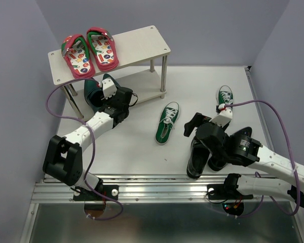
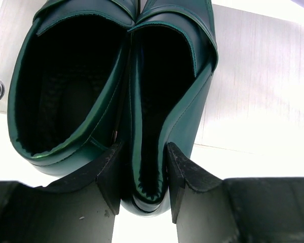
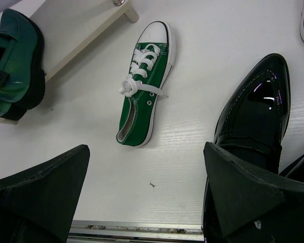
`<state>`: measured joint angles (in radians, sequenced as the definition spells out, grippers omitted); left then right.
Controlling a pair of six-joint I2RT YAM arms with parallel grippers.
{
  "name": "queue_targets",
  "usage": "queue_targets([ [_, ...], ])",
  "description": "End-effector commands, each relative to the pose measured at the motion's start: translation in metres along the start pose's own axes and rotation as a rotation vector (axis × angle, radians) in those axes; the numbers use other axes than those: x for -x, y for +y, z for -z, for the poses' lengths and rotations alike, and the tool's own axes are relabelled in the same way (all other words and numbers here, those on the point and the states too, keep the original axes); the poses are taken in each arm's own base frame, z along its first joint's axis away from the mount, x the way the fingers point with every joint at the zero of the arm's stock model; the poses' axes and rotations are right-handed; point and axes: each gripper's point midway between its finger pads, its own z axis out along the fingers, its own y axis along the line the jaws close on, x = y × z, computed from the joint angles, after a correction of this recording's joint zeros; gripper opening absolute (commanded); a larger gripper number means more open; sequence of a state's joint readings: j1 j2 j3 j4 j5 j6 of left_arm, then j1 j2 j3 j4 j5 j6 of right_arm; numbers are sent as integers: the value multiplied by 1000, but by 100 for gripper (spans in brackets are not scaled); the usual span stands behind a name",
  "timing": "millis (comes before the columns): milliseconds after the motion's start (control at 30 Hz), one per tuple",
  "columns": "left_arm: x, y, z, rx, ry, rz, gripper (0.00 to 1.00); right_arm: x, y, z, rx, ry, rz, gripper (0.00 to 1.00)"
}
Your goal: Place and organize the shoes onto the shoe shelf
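Observation:
The shoe shelf (image 1: 137,40) stands at the back left. The pair of teal dress shoes (image 1: 93,93) rests at the left end of its lower board (image 1: 144,83), heels toward me. My left gripper (image 1: 107,90) is shut on the heel of the right teal shoe (image 2: 162,101), with one finger (image 2: 110,174) between the two shoes. One green sneaker (image 1: 166,122) lies mid-table, the other (image 1: 224,96) at the far right. The black dress shoes (image 1: 196,157) lie under my right arm. My right gripper (image 1: 195,124) is open and empty above the table, its right finger (image 3: 243,187) over a black shoe (image 3: 256,116).
Red flip-flops (image 1: 88,50) lie on the left half of the shelf's top board. The right halves of both boards are bare. A silver shelf leg (image 1: 163,76) stands at the shelf's right front corner. Grey walls close in on both sides.

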<state>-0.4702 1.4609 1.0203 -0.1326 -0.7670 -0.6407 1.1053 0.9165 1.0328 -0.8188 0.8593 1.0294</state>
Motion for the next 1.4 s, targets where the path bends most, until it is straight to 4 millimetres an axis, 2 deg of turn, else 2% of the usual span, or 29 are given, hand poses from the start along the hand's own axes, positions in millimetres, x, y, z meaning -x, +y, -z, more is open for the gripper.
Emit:
queue_targets([
  [0, 35, 42, -2, 144, -119, 35, 0, 9, 6, 3, 13, -20, -39, 100],
  [333, 37, 65, -9, 196, -121, 34, 0, 6, 10, 1, 22, -12, -39, 100],
  [500, 34, 62, -9, 168, -101, 35, 0, 5, 10, 0, 22, -12, -36, 100],
  [533, 32, 60, -9, 157, -90, 33, 3, 5, 11, 0, 24, -11, -37, 100],
  [567, 30, 59, -9, 154, -84, 30, 9, 5, 11, 0, 24, -11, -37, 100],
  [600, 27, 60, -9, 151, -73, 26, 19, 4, 11, -1, 22, -10, -34, 100],
  [633, 26, 61, -9, 153, -70, 23, 19, 4, 11, -1, 23, -9, -32, 100],
  [667, 25, 60, -9, 149, -65, 24, 29, 4, 11, -1, 24, -7, -33, 100],
  [767, 23, 61, -6, 142, -55, 16, 44, 2, 10, -1, 23, -5, -33, 100],
  [967, 22, 58, 1, 100, -15, 1, 55, 1, 10, -2, 24, -2, -35, 100],
  [1100, 21, 52, 7, 55, 20, -13, 68, -3, 10, -3, 22, 4, -31, 100],
  [1367, 23, 42, 23, -34, 46, -9, 87, -8, 12, -6, 27, 15, -30, 100],
])
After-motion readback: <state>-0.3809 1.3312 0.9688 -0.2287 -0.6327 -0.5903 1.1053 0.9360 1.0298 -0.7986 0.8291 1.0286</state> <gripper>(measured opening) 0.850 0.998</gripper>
